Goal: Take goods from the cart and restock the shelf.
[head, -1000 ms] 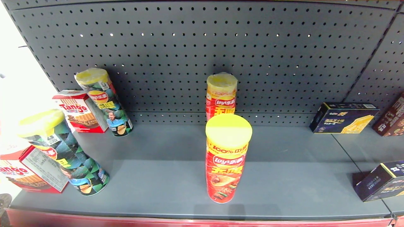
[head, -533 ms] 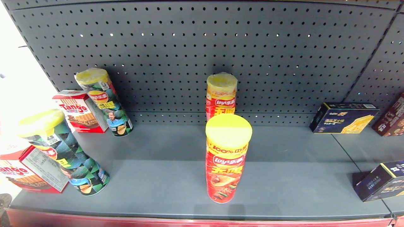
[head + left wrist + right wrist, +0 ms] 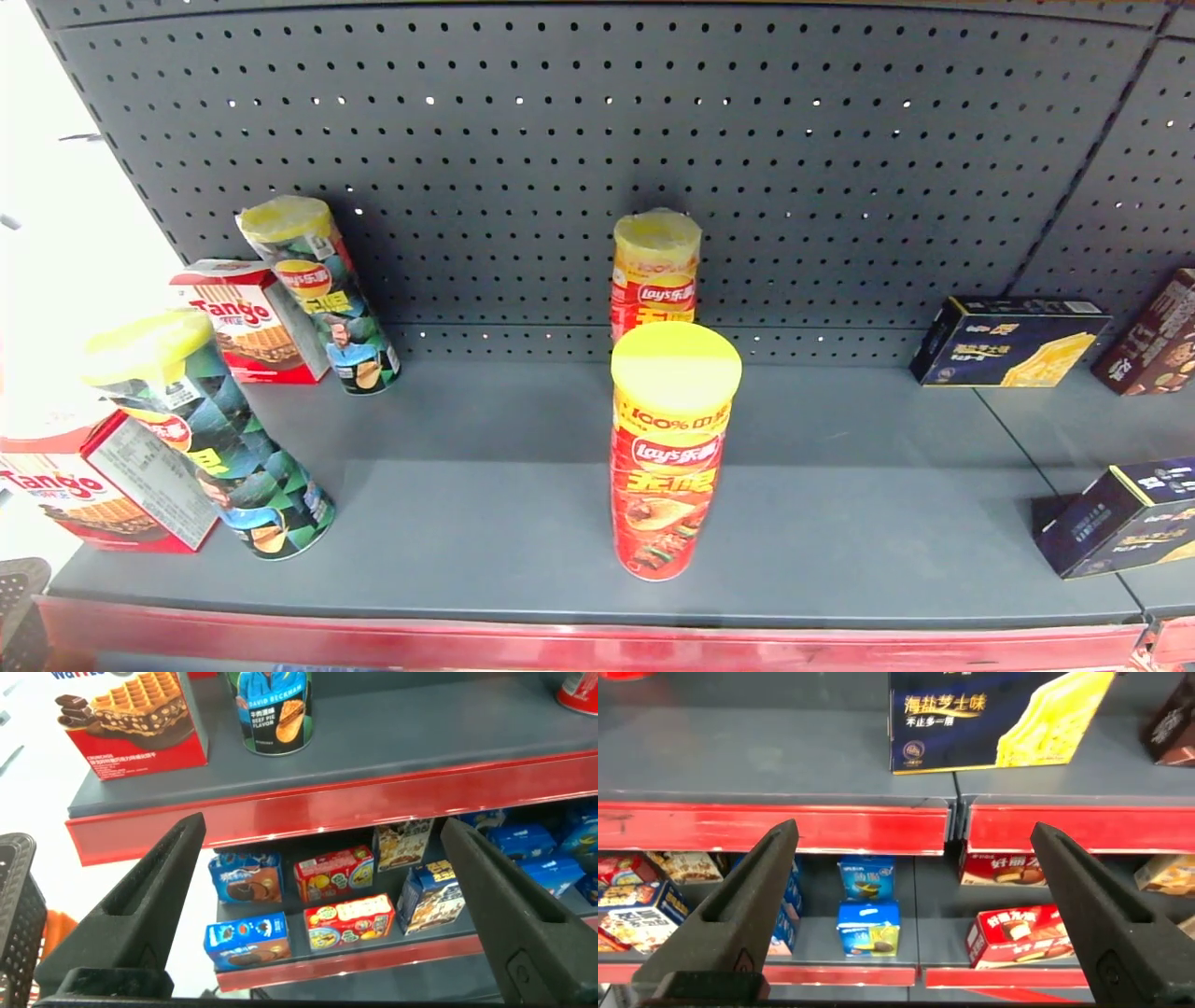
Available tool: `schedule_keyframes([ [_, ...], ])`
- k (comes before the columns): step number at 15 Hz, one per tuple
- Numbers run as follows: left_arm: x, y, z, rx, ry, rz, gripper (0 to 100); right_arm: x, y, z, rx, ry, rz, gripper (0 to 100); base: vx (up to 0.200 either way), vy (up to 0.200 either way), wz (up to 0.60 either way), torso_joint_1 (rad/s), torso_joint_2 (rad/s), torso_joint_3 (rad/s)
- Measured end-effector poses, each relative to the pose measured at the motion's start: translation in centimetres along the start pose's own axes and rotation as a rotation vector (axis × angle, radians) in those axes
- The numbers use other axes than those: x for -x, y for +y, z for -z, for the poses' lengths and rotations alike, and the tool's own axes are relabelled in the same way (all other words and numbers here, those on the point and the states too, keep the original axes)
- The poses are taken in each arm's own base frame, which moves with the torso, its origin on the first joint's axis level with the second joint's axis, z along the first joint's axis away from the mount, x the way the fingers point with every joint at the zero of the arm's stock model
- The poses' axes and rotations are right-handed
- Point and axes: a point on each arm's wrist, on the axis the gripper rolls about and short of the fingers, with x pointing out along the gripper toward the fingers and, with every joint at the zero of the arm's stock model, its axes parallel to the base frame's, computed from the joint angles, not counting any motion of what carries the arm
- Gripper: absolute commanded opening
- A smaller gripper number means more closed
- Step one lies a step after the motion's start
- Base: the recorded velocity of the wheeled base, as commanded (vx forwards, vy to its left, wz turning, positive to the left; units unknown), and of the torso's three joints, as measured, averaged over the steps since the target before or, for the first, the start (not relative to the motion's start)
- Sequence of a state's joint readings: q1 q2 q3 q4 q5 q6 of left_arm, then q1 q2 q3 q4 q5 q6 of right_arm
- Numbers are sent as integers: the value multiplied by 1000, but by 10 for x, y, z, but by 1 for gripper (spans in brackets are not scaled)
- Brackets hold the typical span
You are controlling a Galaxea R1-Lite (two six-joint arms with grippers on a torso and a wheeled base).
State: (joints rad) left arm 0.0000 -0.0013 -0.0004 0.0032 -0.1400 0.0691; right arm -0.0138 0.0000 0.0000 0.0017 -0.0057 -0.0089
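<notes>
A grey shelf (image 3: 485, 523) holds two red chip cans, one near the front (image 3: 672, 457) and one at the pegboard (image 3: 655, 266). On its left stand two green chip cans (image 3: 215, 448) (image 3: 322, 294) and two red wafer boxes (image 3: 247, 322) (image 3: 84, 485). My left gripper (image 3: 322, 831) is open and holds nothing. It hangs in front of the shelf's red edge (image 3: 327, 807), below a green can (image 3: 276, 714) and a wafer box (image 3: 131, 719). My right gripper (image 3: 915, 833), also open with nothing in it, faces the red edge below a dark blue box (image 3: 990, 719).
Dark blue boxes (image 3: 1008, 341) (image 3: 1120, 518) lie at the shelf's right, with a brown box (image 3: 1153, 336) beyond. Lower shelves carry several small snack boxes (image 3: 327, 891) (image 3: 868, 924). A black mesh basket (image 3: 14, 915) stands at the left. Wide bare shelf surface lies on either side of the red cans.
The whole head view has shifted, with the shelf's red front edge now showing more; the camera moved. The goods on the shelf stand as before.
</notes>
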Motion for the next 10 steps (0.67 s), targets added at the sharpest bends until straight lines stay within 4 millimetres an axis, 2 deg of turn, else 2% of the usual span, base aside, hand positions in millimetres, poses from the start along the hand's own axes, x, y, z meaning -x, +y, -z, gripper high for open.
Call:
schedule_keyframes([
  [10, 0, 0, 0, 0, 0, -1, 100, 0, 0, 0, 1, 0, 0, 100, 0, 0, 0, 0, 0, 0],
])
